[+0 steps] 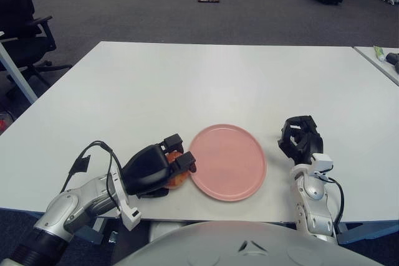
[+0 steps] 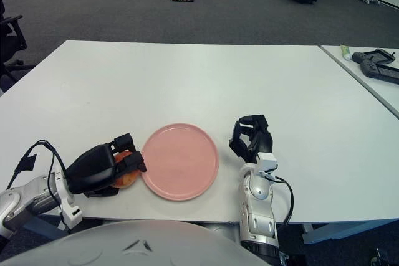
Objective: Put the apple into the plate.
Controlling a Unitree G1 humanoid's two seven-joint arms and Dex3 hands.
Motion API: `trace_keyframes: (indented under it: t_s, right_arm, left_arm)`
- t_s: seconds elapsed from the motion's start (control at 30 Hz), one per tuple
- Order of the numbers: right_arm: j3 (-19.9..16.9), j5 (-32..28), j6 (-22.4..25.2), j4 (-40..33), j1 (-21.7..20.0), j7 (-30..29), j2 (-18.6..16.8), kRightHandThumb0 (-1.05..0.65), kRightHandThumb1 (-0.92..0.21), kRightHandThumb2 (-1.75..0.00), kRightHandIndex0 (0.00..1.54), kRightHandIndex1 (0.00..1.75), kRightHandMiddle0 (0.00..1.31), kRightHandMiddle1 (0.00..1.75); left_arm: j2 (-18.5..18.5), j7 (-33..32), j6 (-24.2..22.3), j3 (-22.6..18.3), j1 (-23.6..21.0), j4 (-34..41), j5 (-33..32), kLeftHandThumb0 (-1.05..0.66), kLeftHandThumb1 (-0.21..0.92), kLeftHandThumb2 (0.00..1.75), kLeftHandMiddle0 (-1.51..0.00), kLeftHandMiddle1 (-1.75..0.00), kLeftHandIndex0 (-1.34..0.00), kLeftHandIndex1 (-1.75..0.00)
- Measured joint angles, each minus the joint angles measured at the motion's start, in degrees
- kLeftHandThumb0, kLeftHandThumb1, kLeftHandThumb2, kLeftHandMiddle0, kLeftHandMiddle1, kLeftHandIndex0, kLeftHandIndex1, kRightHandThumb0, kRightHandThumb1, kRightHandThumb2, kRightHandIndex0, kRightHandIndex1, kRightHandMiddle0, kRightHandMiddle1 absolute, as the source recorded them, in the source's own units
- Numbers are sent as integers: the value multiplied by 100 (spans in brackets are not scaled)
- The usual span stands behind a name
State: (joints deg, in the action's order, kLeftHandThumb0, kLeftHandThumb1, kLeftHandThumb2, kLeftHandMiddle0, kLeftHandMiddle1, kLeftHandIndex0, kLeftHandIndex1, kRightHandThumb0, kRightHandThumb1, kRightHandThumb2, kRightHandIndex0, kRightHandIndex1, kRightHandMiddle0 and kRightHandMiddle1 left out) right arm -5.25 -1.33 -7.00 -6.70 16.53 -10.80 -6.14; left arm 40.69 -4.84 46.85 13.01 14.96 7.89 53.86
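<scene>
A red-and-yellow apple (image 1: pixel 176 177) sits on the white table just left of the pink plate (image 1: pixel 228 161), mostly covered by my left hand (image 1: pixel 173 161). That black hand wraps over the apple from the left, fingers curled around it, fingertips close to the plate's left rim. The same apple (image 2: pixel 127 177) peeks out under the hand in the right eye view. The plate (image 2: pixel 181 161) has nothing in it. My right hand (image 1: pixel 300 137) shows to the right of the plate, fingers curled, holding nothing.
The white table (image 1: pixel 187 85) stretches far back from the plate. An office chair (image 1: pixel 22 23) stands at the far left off the table. A second table edge with small items (image 2: pixel 374 63) lies at the right.
</scene>
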Motion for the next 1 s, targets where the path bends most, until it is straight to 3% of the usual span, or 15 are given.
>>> trace_keyframes:
  t_s: [0.2,0.37,0.67,0.8,1.0]
  right_arm:
    - [-3,-3,0,0,-1,-1,-1,-39,-62,-94,62,175,38,175]
    - [-5,-2,0,0,0,-11,-1,-39,-62,-94,61,175,38,175]
    - [0,10,0,0,1,-56,0,-39,-62,-94,62,175,38,175]
    - [2,0,0,0,1,-34,0,-39,-62,-94,62,175,38,175]
    - [-11,-9,0,0,1,-31,-1,-39,-62,-94,62,175,38,175]
  left_arm:
    - [98,547,-201,72,-116,113,-252,0,12,154,-77,-173,-51,-175]
    - [187,1365,-566,89,-186,267,-902,0,12,154,-78,-171,-52,-175]
    - [285,2947,-1868,1,-243,681,-2240,0,7,159,-83,-167,-56,-175]
    - [236,3174,-2262,-90,-227,748,-2507,0,5,160,-84,-166,-58,-175]
    - [104,3178,-2418,-218,-234,715,-2738,0,3,162,-86,-165,-60,-175]
